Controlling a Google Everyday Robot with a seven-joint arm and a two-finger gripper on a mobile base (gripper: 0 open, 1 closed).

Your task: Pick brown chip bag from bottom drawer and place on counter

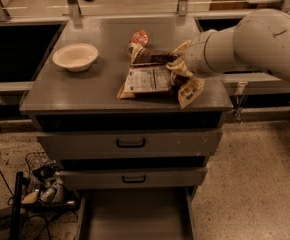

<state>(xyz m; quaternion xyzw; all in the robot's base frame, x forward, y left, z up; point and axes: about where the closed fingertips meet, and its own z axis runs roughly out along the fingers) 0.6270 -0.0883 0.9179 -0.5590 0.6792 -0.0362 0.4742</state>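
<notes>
We see the crinkly dark-brown foil chip bag (pixel 147 78) on the dark grey speckled counter (pixel 85 91). The gripper (pixel 178 67) is at the bag's right edge, and we cannot tell its hold. Probably only withdrawal remains.

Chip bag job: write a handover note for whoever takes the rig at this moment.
Gripper: at the right end of the chip bag, over the right side of the counter. The bag hides its grip.
Chip bag: lying on the counter, in front of a red can and right of a bowl.
Bottom drawer: pulled out, nothing visible in it.
Done: bag is out of the drawer and on the counter.
Left: confirm the bag is released, then withdraw the gripper.
</notes>
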